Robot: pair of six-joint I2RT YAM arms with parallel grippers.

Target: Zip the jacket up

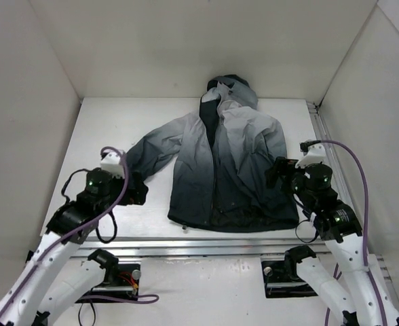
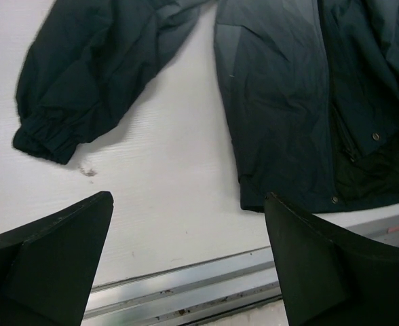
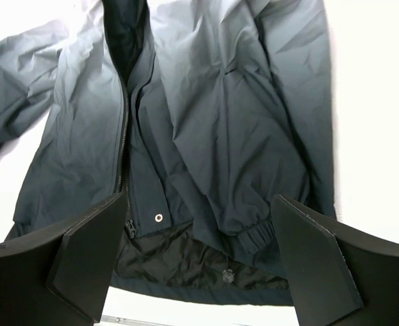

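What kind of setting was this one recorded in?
Probably a robotics lab test cell: plain white panel walls box in a white tabletop, an aluminium rail edges its near side, and the grey-to-charcoal hooded jacket lies between a left robot arm and right robot arm.

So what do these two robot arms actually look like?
The left arm and right arm match: white lower segments, chunky black joint housings with small green lights, and a purple cable looping along each. The jaws are matte black, wedge-shaped blocks.

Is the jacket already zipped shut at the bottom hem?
No, the jacket lies open at the hem, its front panels spread apart with the black lining showing between them.
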